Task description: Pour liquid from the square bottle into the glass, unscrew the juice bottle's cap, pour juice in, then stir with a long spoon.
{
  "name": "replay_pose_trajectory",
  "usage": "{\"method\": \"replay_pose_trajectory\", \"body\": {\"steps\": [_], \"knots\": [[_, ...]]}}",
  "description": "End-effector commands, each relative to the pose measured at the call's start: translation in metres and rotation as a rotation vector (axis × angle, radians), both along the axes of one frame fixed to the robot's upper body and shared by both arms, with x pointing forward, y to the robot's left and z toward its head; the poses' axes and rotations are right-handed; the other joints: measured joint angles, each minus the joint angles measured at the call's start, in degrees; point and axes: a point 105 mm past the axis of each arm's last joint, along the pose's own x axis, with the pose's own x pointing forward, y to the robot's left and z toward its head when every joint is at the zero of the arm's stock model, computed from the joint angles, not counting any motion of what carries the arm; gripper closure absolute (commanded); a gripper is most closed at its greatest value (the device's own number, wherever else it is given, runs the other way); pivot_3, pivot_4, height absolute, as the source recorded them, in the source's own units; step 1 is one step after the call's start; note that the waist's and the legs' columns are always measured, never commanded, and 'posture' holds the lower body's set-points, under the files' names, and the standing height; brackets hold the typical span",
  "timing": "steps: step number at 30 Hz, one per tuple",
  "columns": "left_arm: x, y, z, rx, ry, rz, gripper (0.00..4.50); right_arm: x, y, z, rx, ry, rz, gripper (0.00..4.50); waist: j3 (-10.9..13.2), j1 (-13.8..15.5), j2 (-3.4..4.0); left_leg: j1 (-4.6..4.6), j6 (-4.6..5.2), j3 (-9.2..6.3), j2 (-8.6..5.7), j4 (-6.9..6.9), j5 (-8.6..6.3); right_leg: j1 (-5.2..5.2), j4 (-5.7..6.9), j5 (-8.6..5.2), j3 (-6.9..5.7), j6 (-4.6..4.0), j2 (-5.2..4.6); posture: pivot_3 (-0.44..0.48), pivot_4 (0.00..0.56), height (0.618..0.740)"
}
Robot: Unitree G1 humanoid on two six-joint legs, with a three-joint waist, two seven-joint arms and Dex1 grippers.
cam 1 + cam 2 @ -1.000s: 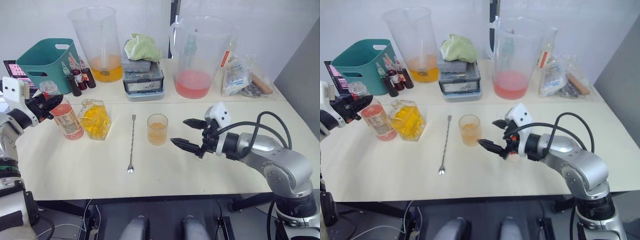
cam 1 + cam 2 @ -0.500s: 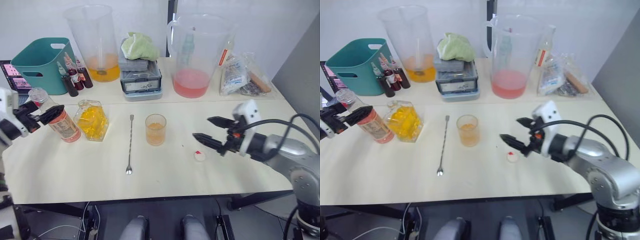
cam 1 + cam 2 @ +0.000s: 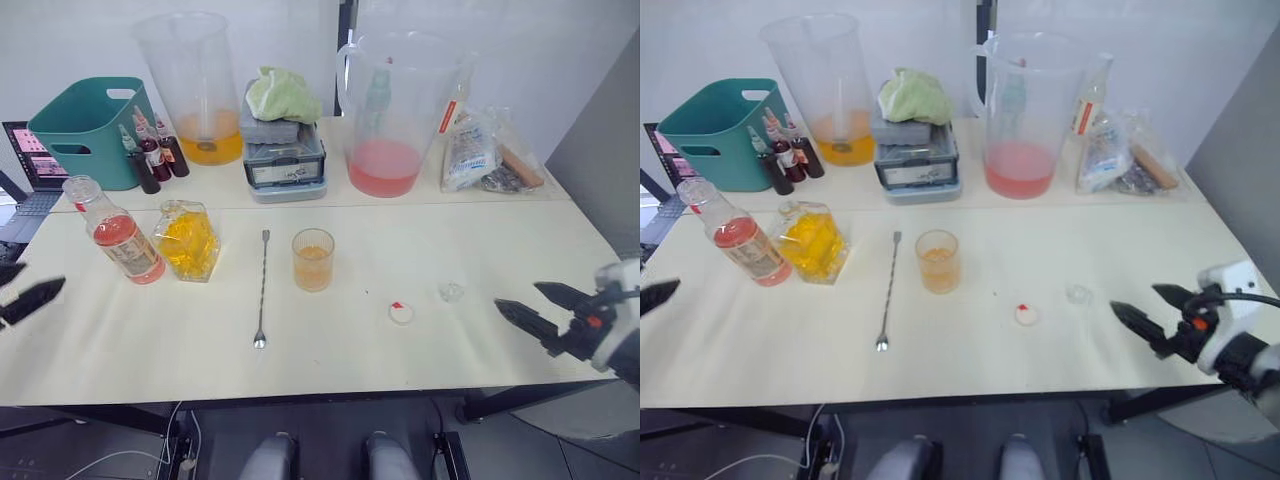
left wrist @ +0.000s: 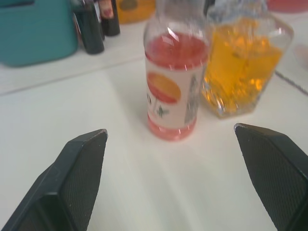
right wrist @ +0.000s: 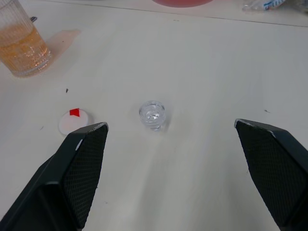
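Observation:
The juice bottle stands uncapped at the table's left, with pinkish-red juice inside. The square bottle of yellow-orange liquid stands right beside it. The long spoon lies flat between the square bottle and the glass, which holds some orange liquid. The white cap with its red mark lies on the table right of the glass. My left gripper is open and empty, back at the table's left edge, facing the juice bottle. My right gripper is open and empty at the right edge, well clear of the cap.
A small clear stopper lies right of the cap. Along the back stand a teal basket, dark dropper bottles, a jug with orange liquid, a grey box under a green cloth, a jug with pink liquid and plastic bags.
My left gripper let go of the juice bottle and drew back to the left edge. My right gripper pulled away rightward, uncovering the cap on the table.

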Motion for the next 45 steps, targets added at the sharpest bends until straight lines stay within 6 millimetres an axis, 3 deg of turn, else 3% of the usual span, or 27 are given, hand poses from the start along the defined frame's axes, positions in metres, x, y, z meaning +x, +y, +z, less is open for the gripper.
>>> {"method": "replay_pose_trajectory", "body": {"steps": [1, 4, 8, 12, 17, 24, 27, 30, 33, 36, 42, 45], "knots": [[-0.009, -0.006, -0.014, 0.053, 0.015, -0.023, 0.02, -0.006, -0.015, -0.005, -0.030, -0.047, -0.075, 0.00, 0.0, 0.1, 0.01, 0.02, -0.01, 0.00, 0.00, 0.00, 0.00, 0.02, -0.01, 0.00, 0.01, 0.00, -0.01, 0.000, 0.150, 0.740], [-0.007, -0.005, -0.019, 0.039, -0.007, 0.008, 0.02, -0.011, -0.021, -0.017, -0.056, -0.022, -0.089, 0.00, 0.0, 0.6, -0.01, 0.01, -0.01, 0.00, -0.02, 0.01, -0.01, 0.02, -0.02, 0.00, 0.00, 0.00, -0.04, 0.000, 0.150, 0.740], [-0.006, -0.005, -0.019, 0.040, -0.010, 0.012, 0.02, -0.011, -0.022, -0.018, -0.064, -0.027, -0.086, 0.00, 0.0, 0.6, -0.01, 0.07, -0.01, 0.02, -0.02, 0.03, 0.00, 0.11, -0.08, 0.00, 0.00, 0.00, -0.03, 0.000, 0.150, 0.740], [-0.004, -0.006, -0.030, 0.046, 0.009, 0.002, 0.02, -0.019, -0.044, -0.031, -0.049, -0.027, -0.201, 0.00, 0.0, 0.7, 0.00, 0.21, -0.01, 0.01, -0.01, 0.01, -0.02, 0.27, -0.11, 0.00, -0.03, 0.00, -0.02, 0.000, 0.150, 0.740], [-0.007, -0.022, -0.038, 0.041, 0.003, -0.015, 0.02, -0.007, -0.023, -0.021, 0.015, -0.097, -0.127, 0.00, 0.0, 0.4, 0.11, 0.37, 0.01, 0.01, 0.02, -0.02, -0.05, 0.56, -0.37, 0.00, -0.01, 0.01, -0.02, 0.000, 0.150, 0.740], [-0.020, -0.107, -0.049, -0.112, -0.011, -0.053, 0.02, 0.014, 0.037, 0.009, 0.093, -0.162, 0.189, 0.00, -0.1, -0.1, 0.19, 0.39, -0.06, 0.07, 0.52, -0.02, -0.19, 0.75, -0.73, 0.00, -0.01, -0.01, 0.25, 0.000, 0.150, 0.740], [-0.018, -0.158, -0.054, -0.147, -0.013, -0.036, 0.02, 0.022, 0.068, 0.024, 0.099, -0.149, 0.412, 0.00, -0.1, 0.3, 0.28, 0.39, -0.05, 0.13, 0.58, 0.02, -0.24, 0.80, -0.82, 0.05, -0.03, -0.06, 0.37, 0.000, 0.150, 0.740], [-0.018, -0.188, -0.049, -0.185, -0.019, 0.000, 0.02, 0.025, 0.080, 0.032, 0.089, -0.131, 0.525, 0.00, -0.1, 1.2, 0.27, 0.38, -0.04, 0.26, 0.61, 0.09, -0.25, 0.89, -0.91, 0.09, -0.02, -0.01, 0.43, 0.000, 0.150, 0.740], [-0.011, -0.238, -0.059, -0.211, 0.043, 0.012, 0.02, 0.023, 0.105, 0.033, 0.057, -0.083, 0.711, 0.00, -0.1, 1.5, 0.33, 0.37, -0.03, 0.28, 0.62, 0.10, -0.26, 0.90, -0.91, 0.10, -0.03, -0.02, 0.48, 0.000, 0.150, 0.740], [0.000, -0.254, -0.066, -0.196, 0.083, 0.106, 0.02, 0.023, 0.119, 0.031, 0.021, -0.050, 0.808, 0.00, -0.1, 1.6, 0.30, 0.37, -0.02, 0.39, 0.59, 0.12, -0.26, 0.92, -0.91, 0.11, 0.00, 0.00, 0.49, 0.000, 0.150, 0.740], [0.006, -0.268, -0.065, -0.218, 0.109, 0.115, 0.02, 0.024, 0.125, 0.030, 0.011, -0.039, 0.841, 0.00, -0.1, 1.6, 0.31, 0.33, 0.01, 0.39, 0.63, 0.11, -0.29, 0.81, -0.86, 0.11, 0.00, -0.01, 0.56, 0.000, 0.150, 0.740], [0.031, -0.262, -0.088, -0.061, 0.144, 0.218, 0.02, 0.023, 0.137, 0.030, -0.019, -0.032, 0.876, 0.00, -0.1, 1.9, 0.33, 0.36, 0.01, 0.40, 0.62, 0.11, -0.28, 0.84, -0.89, 0.11, 0.00, -0.01, 0.55, 0.000, 0.150, 0.740]]}}
